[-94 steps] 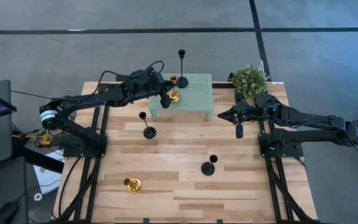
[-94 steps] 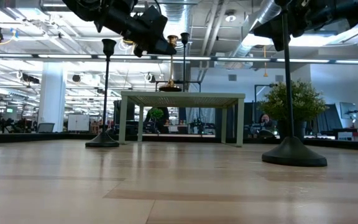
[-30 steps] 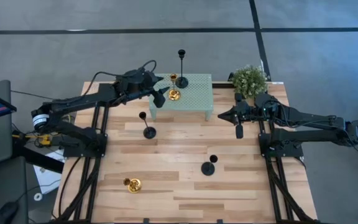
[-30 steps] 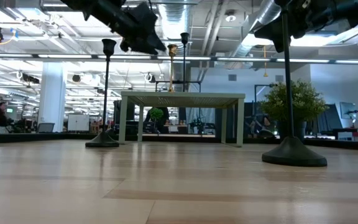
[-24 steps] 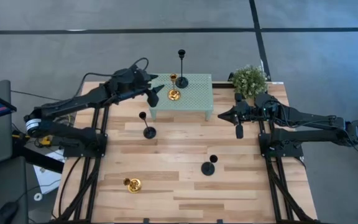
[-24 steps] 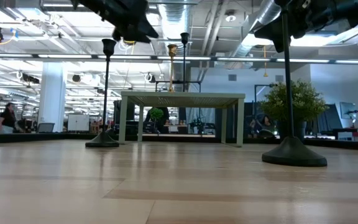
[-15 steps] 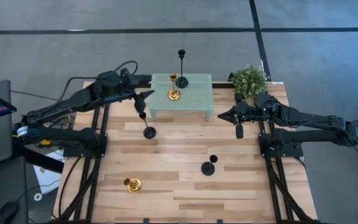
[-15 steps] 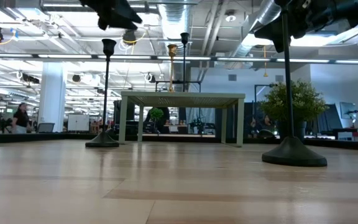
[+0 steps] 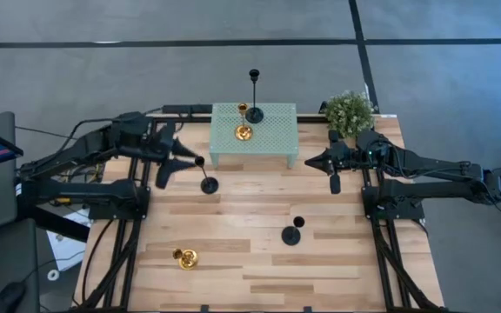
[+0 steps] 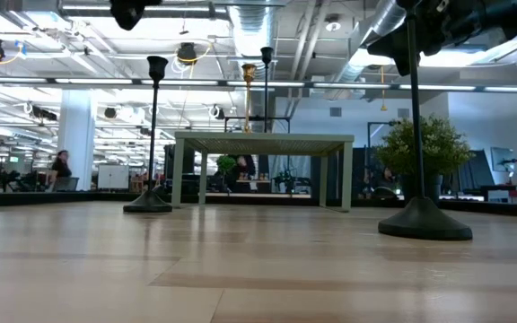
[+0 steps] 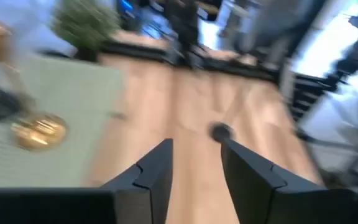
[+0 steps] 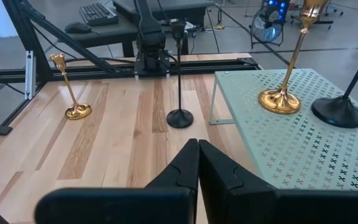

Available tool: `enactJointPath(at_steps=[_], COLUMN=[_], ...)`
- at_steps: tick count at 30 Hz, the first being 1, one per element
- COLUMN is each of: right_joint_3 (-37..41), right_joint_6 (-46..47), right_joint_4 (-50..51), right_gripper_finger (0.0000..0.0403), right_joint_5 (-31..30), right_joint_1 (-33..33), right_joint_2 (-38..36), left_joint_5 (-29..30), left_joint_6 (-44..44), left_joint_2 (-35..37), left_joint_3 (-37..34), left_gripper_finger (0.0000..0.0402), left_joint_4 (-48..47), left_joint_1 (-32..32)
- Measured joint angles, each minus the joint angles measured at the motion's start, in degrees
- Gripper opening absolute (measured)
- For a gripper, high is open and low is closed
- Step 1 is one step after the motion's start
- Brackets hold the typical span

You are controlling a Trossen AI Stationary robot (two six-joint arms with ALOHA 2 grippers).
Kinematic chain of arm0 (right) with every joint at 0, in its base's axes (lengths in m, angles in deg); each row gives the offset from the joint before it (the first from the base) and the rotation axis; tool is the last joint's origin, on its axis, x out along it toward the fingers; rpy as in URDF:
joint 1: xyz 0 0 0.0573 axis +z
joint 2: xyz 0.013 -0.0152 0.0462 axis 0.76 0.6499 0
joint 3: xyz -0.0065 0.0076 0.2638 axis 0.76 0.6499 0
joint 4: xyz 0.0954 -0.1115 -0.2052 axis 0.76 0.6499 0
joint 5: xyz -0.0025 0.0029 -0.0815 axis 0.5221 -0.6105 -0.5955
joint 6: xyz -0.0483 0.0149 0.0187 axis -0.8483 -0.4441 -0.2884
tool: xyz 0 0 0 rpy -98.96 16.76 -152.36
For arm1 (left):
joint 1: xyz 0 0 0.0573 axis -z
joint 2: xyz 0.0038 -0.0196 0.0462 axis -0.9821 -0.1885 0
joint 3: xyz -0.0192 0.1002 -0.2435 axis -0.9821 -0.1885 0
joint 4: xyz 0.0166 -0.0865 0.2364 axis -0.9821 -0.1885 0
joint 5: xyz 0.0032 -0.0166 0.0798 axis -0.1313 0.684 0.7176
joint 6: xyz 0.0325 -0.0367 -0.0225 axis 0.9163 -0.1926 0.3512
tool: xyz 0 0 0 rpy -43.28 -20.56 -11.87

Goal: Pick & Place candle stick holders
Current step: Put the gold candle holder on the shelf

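Your left gripper has swung back from the green perforated stand, where it hung over the gold holder a moment ago. It now sits near the tabletop's left edge with its fingers spread and nothing between them.

Just beside them stands a black candle stick holder, its stem top close to the fingertips. I judge this to be your next pick. Come at the thin stem squarely, lower than the cup at its top, and close gently; a glancing touch could tip it on its small round base.

The stand already carries that gold holder and a second black holder along its far side, so leave room between them when you place.

Another black holder waits mid-tabletop toward the near edge, and a second gold holder near the near-left corner.

Your right gripper waits by the right edge, fingers pressed together and empty.
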Motion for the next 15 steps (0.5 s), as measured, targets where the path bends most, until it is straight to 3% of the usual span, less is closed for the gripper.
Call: enactJointPath(at_steps=[2,9,15], right_joint_3=[0.0,0.0,0.0], right_joint_6=[-0.2,-0.3,-0.3], right_joint_4=[0.0,0.0,-0.1], right_gripper_finger=[0.0001,0.0001,0.0001], right_joint_5=[0.0,0.0,0.0], right_joint_1=[0.0,0.0,0.0], right_joint_2=[0.0,0.0,1.0], left_joint_5=[-2.5,-2.8,-2.8], left_joint_6=[-0.6,-0.7,-0.7], left_joint_2=[0.1,-0.2,1.5], left_joint_3=[0.0,-0.6,-7.2], left_gripper_finger=[0.0127,0.0084,0.0029], left_joint_4=[-3.1,-10.7,-10.2], left_joint_1=[1.3,7.0,12.7])
